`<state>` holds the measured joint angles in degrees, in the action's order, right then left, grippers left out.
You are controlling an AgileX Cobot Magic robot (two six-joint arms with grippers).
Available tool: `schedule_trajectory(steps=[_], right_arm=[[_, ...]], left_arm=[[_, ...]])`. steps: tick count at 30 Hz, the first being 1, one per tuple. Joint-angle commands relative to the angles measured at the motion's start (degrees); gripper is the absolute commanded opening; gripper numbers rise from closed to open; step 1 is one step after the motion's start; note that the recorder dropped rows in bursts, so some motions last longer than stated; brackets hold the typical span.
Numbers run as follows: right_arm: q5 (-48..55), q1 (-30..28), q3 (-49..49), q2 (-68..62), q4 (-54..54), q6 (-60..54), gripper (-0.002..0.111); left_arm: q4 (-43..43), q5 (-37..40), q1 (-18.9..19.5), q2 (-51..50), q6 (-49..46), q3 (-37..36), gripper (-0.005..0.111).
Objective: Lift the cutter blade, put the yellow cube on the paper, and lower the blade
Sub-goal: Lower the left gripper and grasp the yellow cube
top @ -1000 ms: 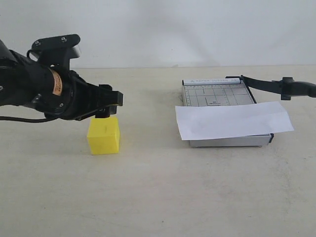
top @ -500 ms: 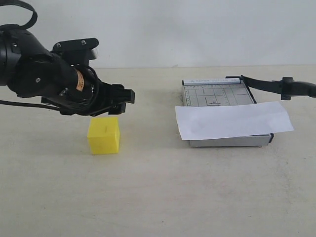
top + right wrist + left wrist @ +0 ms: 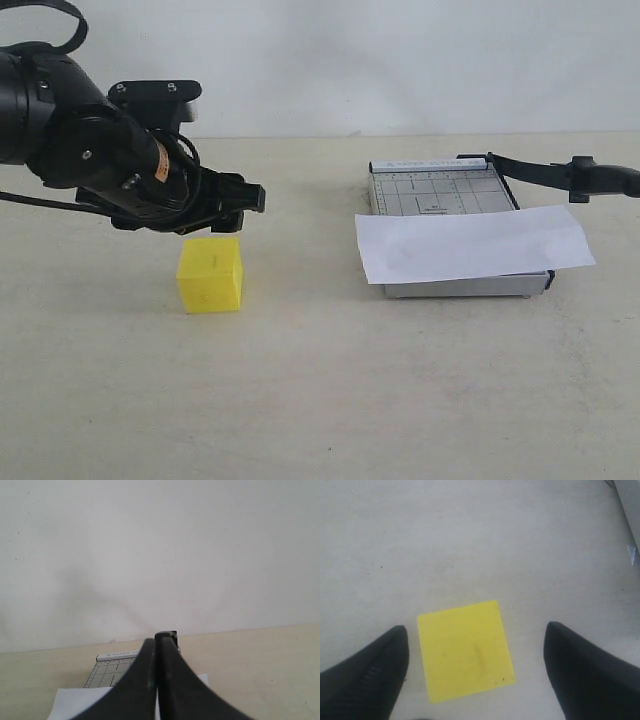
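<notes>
The yellow cube (image 3: 210,274) sits on the table at the left, upright and untouched. My left gripper (image 3: 226,212) hovers just above it, open. In the left wrist view the cube (image 3: 465,650) lies between the two black fingers (image 3: 370,675) with gaps on both sides. The white paper (image 3: 472,243) lies across the grey cutter board (image 3: 435,192). The cutter blade (image 3: 540,172) is raised off the board and slants out to the right edge. My right gripper (image 3: 157,641) is shut on the blade, and the board (image 3: 112,667) and paper (image 3: 75,702) show beyond it.
A bare beige tabletop (image 3: 330,380) stretches between the cube and the cutter board. A plain white wall (image 3: 400,60) stands behind the table. The left arm's bulky black body (image 3: 80,150) hangs over the table's left part.
The left arm turned, its gripper sinking a little and shifting slightly right above the cube. The cube, paper and raised blade have not moved.
</notes>
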<state>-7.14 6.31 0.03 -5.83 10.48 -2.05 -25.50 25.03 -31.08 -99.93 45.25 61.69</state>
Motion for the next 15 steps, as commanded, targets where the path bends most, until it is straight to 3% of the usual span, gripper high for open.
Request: schedule_trajectory(steps=[1, 15], right_arm=[[-0.7, 0.1, 0.0, 0.2, -0.3, 0.0, 0.000], [-0.7, 0.1, 0.0, 0.2, -0.3, 0.0, 0.000]], left_arm=[[2.1, 0.3, 0.2, -2.4, 0.4, 0.3, 0.071], [2.9, -0.9, 0.2, -3.6, 0.2, 0.3, 0.073]])
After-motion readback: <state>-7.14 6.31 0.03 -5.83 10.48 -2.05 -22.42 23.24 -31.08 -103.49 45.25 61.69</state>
